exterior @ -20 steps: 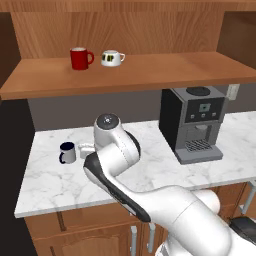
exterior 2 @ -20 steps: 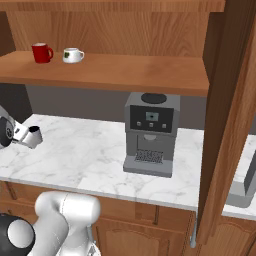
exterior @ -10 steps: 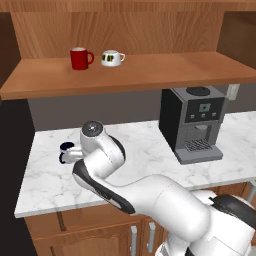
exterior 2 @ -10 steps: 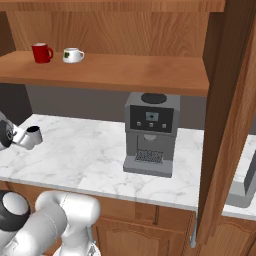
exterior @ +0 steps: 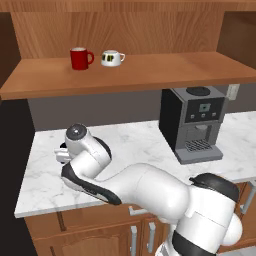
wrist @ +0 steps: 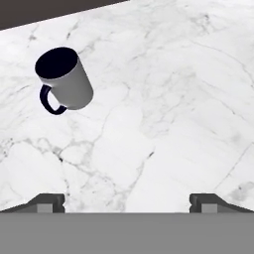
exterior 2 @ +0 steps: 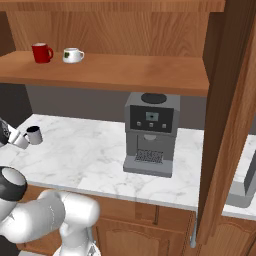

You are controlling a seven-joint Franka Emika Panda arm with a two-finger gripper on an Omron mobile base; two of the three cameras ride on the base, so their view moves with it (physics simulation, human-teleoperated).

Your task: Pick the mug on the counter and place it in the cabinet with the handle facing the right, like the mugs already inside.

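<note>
I am looking at a simulated kitchen through three cameras. The mug [wrist: 65, 79], light grey with a dark navy inside, stands upright on the counter [wrist: 168, 124], a white marble slab with grey veins. In the hand view it sits in the upper left, well apart from the two dark fingertips [wrist: 45, 202] at the bottom edge. Its handle [wrist: 49, 101] points toward the lower left of that view. Nothing lies between the fingertips, which are spread wide, so the hand is released and grasps nothing.

In the right base view the mug [exterior 2: 33, 135] stands near the left end of the counter [exterior 2: 90, 155], just beside the white end of my arm at the picture's left edge. In the left base view my arm bends low over the left part of the counter [exterior: 135, 145] and covers the spot where the mug stands.

Above the counter is the cabinet [exterior: 150, 70], an open shelf of warm brown wood. On it stand a red mug [exterior: 79, 58] and a squat white cup [exterior: 111, 58], side by side, both handles to the right. A dark coffee machine [exterior: 192, 124] stands on the counter to the right, well apart from the mug.
</note>
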